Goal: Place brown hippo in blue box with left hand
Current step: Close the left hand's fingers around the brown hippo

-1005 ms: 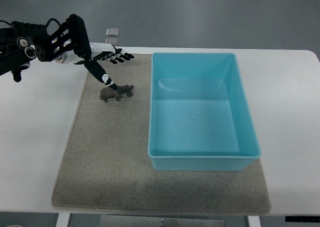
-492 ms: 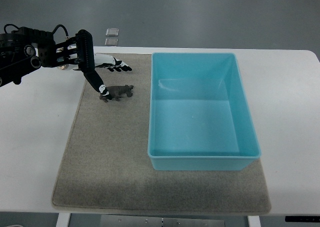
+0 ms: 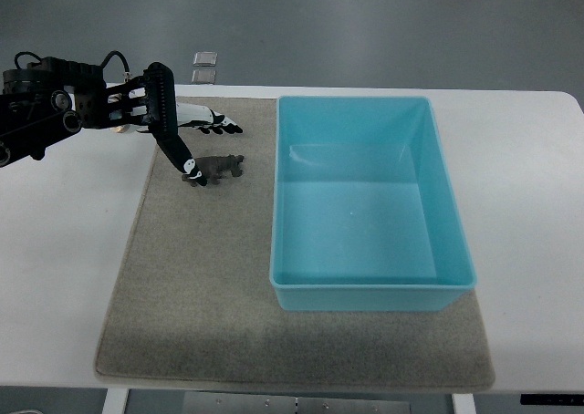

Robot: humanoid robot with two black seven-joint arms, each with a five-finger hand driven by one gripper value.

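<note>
Beige mat (image 3: 201, 286) spreads below and right of the hand, on white table (image 3: 55, 268). Small grey square plate (image 3: 205, 57) on floor just beyond the hand; second one (image 3: 203, 75) right beside it.

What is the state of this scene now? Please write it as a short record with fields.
hippo: brown hippo lying on the mat, left of the box
box: blue box, nothing inside
mat: beige mat under both
left hand: left hand at the hippo's rear end, one finger reaching down to it, grasp not yet closed
right hand: not in view
</note>
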